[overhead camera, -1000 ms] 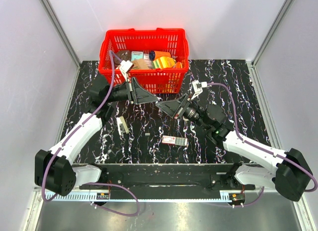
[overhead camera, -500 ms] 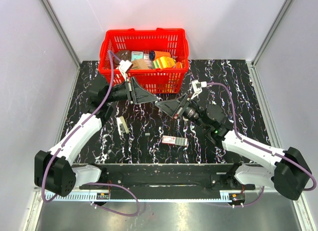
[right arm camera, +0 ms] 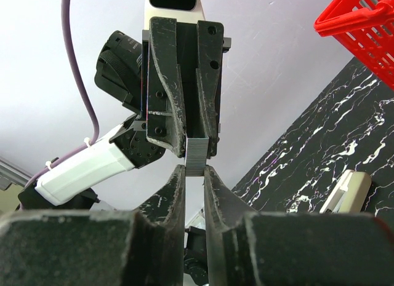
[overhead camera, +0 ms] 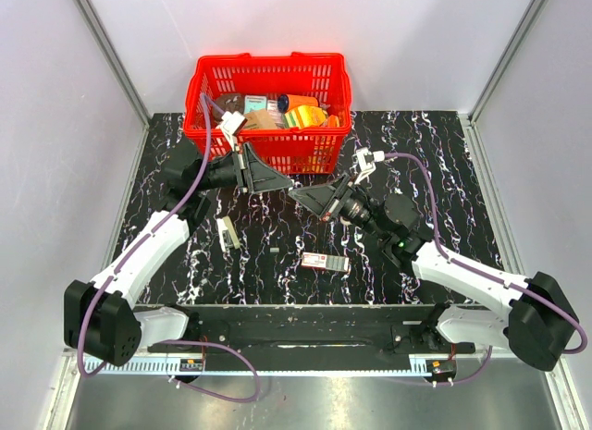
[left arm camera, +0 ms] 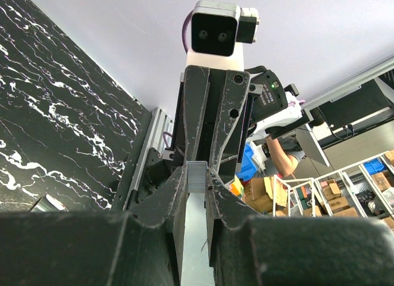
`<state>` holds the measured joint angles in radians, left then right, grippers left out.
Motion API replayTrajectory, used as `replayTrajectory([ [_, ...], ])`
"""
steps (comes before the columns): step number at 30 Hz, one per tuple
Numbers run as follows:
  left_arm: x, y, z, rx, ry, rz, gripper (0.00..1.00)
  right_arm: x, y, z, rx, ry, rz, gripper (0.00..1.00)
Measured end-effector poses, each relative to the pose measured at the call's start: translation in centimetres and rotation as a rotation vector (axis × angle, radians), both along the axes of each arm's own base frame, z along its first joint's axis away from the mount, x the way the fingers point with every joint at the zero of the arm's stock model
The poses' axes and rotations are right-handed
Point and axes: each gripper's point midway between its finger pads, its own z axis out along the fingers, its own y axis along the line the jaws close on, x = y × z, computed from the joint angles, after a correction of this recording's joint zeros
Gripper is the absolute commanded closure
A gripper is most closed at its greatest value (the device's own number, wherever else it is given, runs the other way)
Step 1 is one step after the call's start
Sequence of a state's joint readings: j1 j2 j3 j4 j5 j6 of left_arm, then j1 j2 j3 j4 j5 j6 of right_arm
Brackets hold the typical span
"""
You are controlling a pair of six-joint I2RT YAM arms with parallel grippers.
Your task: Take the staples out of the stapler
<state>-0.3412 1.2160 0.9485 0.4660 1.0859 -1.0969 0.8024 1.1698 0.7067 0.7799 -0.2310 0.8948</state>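
My left gripper (overhead camera: pixel 285 183) and right gripper (overhead camera: pixel 298 193) meet tip to tip above the table, in front of the basket. A short grey strip of staples (left arm camera: pixel 197 177) sits pinched between the left fingertips. The same strip (right arm camera: pixel 197 155) also reaches between the right fingertips, so both grippers are shut on it. The stapler (overhead camera: pixel 227 233) lies on the table left of centre, below the left arm. It also shows in the right wrist view (right arm camera: pixel 348 190) as a pale slim body with a dark edge.
A red basket (overhead camera: pixel 268 151) full of mixed items stands at the back. A small white-and-red labelled box (overhead camera: pixel 326 262) lies near the front centre. A tiny dark piece (overhead camera: pixel 275 251) lies between it and the stapler.
The right arm has shifted very slightly. Both grippers stay tip to tip with the staple strip between them. Nothing on the table has moved.
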Motion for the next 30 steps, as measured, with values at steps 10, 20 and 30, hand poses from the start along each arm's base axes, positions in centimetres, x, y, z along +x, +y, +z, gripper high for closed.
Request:
replayTrajectory([
  [10, 0.0, 0.0, -0.1, 0.005, -0.008, -0.003, 0.37, 0.2, 0.0, -0.7, -0.032, 0.007, -0.008, 0.94],
  [20, 2.5, 1.0, 0.2, 0.123, -0.121, 0.082, 0.3, -0.4, -1.1, -3.4, -0.172, 0.065, -0.031, 0.94],
  [30, 7.6, 5.0, -11.4, 0.613, -0.217, 0.231, 0.32, -0.3, -4.3, -14.0, -0.541, 0.365, -0.149, 1.0],
])
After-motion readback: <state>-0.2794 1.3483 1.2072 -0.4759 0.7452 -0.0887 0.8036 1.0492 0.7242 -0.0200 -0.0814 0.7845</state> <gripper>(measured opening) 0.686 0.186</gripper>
